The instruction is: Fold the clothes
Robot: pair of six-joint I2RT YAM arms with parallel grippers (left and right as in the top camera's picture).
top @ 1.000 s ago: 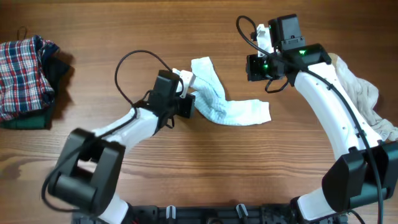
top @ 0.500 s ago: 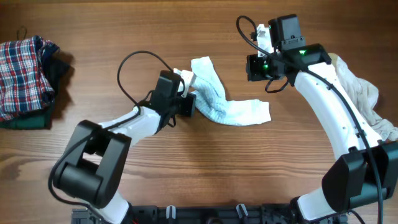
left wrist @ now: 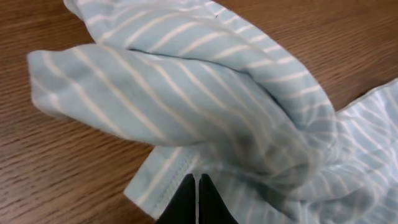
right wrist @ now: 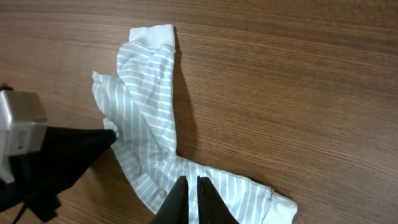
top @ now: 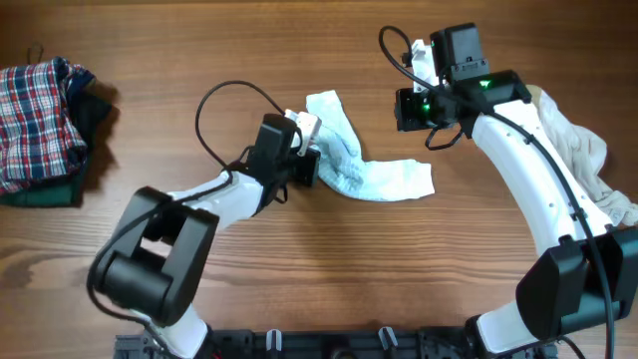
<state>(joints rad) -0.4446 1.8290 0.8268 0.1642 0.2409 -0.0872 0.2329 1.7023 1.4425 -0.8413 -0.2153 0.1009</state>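
A pale blue-and-white striped garment [top: 369, 175] with white cuffs lies crumpled in an L shape mid-table. It fills the left wrist view [left wrist: 186, 93] and lies spread in the right wrist view [right wrist: 149, 124]. My left gripper [top: 317, 165] is shut, and its tips [left wrist: 196, 182] rest on the garment's hem at the left edge, below a bunched fold. No cloth shows between the jaws. The same gripper appears as a black wedge [right wrist: 112, 132] touching the cloth. My right gripper [top: 419, 58] hangs shut above the table beyond the garment; its tips [right wrist: 193, 186] hold nothing.
A red-blue plaid garment [top: 40, 110] is piled on a dark green one [top: 45, 189] at the far left edge. A heap of cream garments [top: 578, 150] lies at the right, partly under the right arm. Bare wood lies in front of the striped garment.
My left arm has edged a little to the right, bringing its gripper closer against the striped garment's left edge. The right arm and the garment's shape look unchanged.
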